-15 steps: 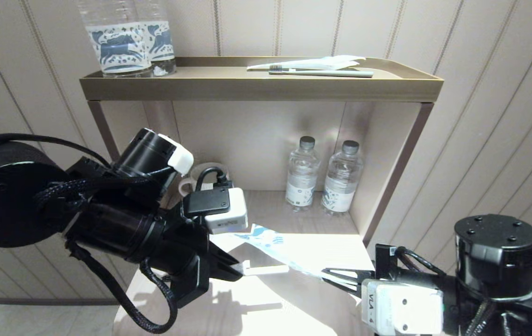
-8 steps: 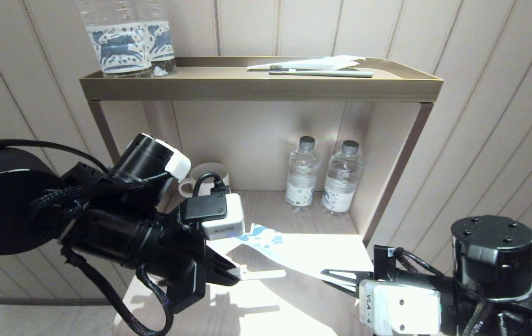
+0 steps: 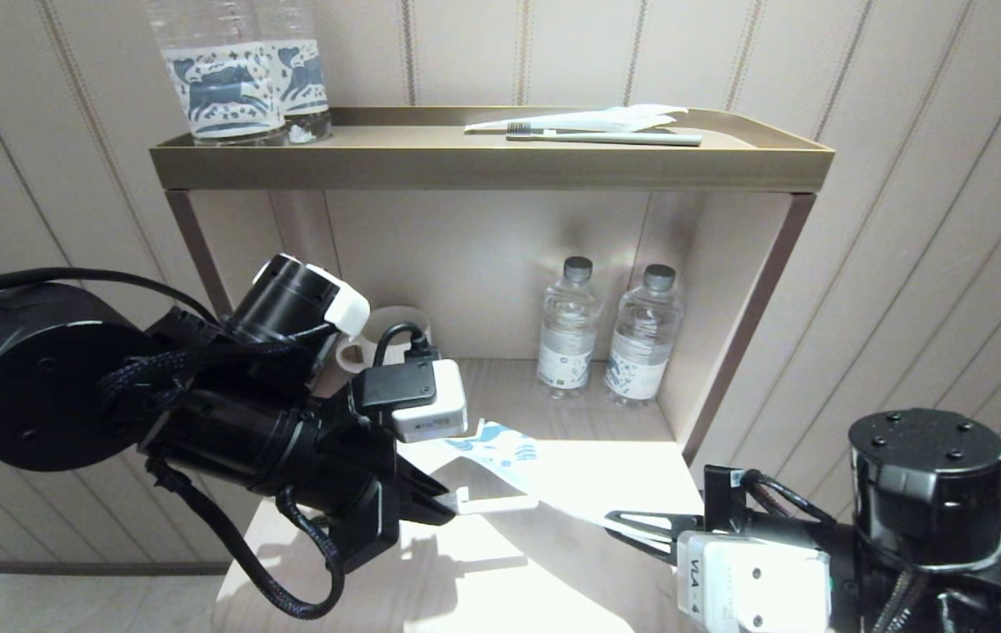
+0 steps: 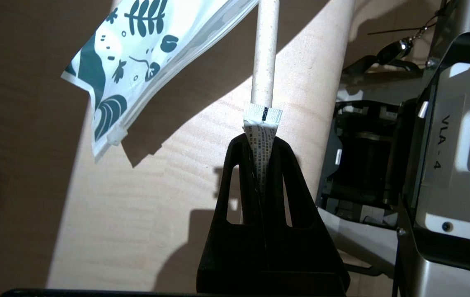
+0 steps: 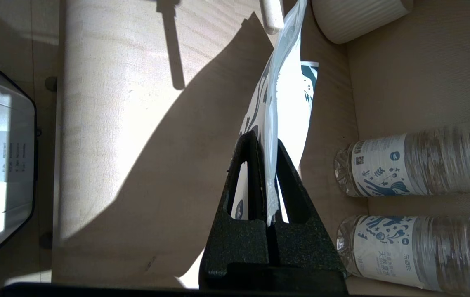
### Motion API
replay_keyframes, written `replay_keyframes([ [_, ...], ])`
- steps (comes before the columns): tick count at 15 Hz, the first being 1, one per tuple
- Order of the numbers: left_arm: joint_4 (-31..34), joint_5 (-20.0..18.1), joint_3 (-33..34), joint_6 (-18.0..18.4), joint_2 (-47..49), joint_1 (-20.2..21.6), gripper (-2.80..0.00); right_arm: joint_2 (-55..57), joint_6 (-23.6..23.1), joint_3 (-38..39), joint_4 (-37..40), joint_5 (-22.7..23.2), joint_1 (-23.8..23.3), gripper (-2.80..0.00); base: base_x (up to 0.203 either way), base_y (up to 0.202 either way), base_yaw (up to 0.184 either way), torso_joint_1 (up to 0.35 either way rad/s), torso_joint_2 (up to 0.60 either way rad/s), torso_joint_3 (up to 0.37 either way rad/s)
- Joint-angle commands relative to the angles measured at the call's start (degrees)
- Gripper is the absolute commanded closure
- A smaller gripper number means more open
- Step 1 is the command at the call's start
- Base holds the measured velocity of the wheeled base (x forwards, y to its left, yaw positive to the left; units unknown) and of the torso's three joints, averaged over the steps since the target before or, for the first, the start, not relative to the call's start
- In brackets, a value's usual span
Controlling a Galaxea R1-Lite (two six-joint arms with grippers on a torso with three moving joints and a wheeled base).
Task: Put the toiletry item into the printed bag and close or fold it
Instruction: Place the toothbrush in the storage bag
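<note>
Here, above the desk [image 3: 500, 571], my left gripper [image 4: 259, 142] pinches the toiletry item [image 4: 264, 53], jaws clamped, while my right gripper [image 5: 265, 165] grips the printed bag [image 5: 288, 103].

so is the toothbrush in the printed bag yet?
Not yet. The toothbrush sits beside the printed bag, outside it, pinched with its tube by the left gripper.

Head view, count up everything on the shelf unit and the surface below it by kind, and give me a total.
Water bottles: 4, two on the top shelf, two in the lower shelf
Toothbrushes: 2, top shelf toothbrush, white toothbrush in the left gripper
Printed bag: 1
Mug: 1
White wrapper: 1
Total: 9
</note>
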Motion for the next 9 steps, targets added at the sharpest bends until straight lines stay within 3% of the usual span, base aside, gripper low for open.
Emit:
replay_keyframes([
  [1, 0.1, 0.2, -0.1, 0.3, 0.9, 0.0, 0.00, -0.1, -0.3, 0.2, -0.3, 0.1, 0.0, 0.00, 0.000, 0.000, 0.000, 0.000, 0.00, 0.000],
  [9, 0.2, 0.2, -2.5, 0.2, 0.9, 0.0, 0.00, -0.6, -0.2, 0.9, -0.3, 0.3, 0.0, 0.00, 0.000, 0.000, 0.000, 0.000, 0.00, 0.000],
])
